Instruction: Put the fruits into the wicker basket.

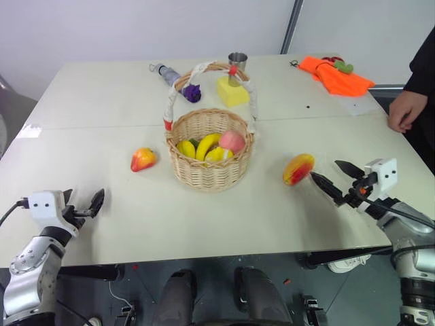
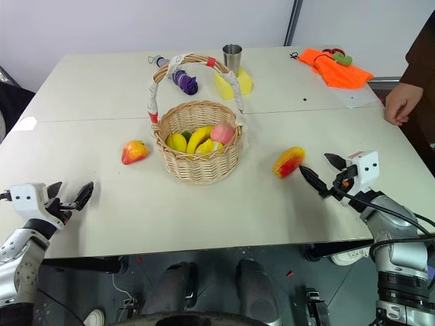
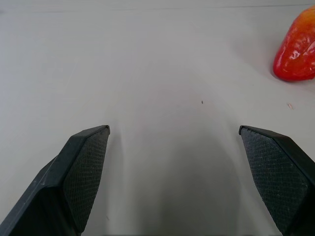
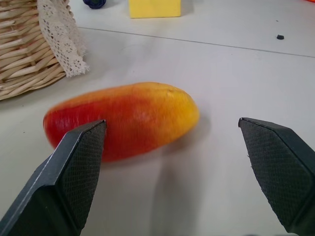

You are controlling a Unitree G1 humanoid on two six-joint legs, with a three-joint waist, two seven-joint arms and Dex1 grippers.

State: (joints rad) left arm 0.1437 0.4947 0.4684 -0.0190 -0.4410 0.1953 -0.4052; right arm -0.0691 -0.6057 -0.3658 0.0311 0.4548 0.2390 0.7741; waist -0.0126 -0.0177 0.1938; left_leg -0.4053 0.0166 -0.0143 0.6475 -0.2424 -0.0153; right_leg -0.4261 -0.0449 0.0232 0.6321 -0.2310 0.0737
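Note:
The wicker basket [image 1: 207, 173] stands mid-table, its tall arched handle wrapped in white with red bands. To its left, the pointed red-orange fruit [image 1: 143, 159] lies on the table. The oval mango-like fruit [image 1: 298, 169] lies to the basket's right. My right gripper [image 1: 327, 171] is open just right of the mango and points at it. In the right wrist view the mango [image 4: 123, 118] lies just ahead of the spread fingers, untouched. My left gripper [image 1: 85, 204] is open and empty near the front left edge, well short of the pointed fruit [image 3: 297, 49].
Yellow bananas [image 1: 206, 146] and a pink peach [image 1: 232, 140] lie inside the basket. Behind it are a yellow sponge block [image 1: 232, 92], a metal cup [image 1: 237, 62] and a purple item [image 1: 192, 92]. An orange cloth [image 1: 335, 75] lies far right; a person's hand [image 1: 404, 110] rests at the right edge.

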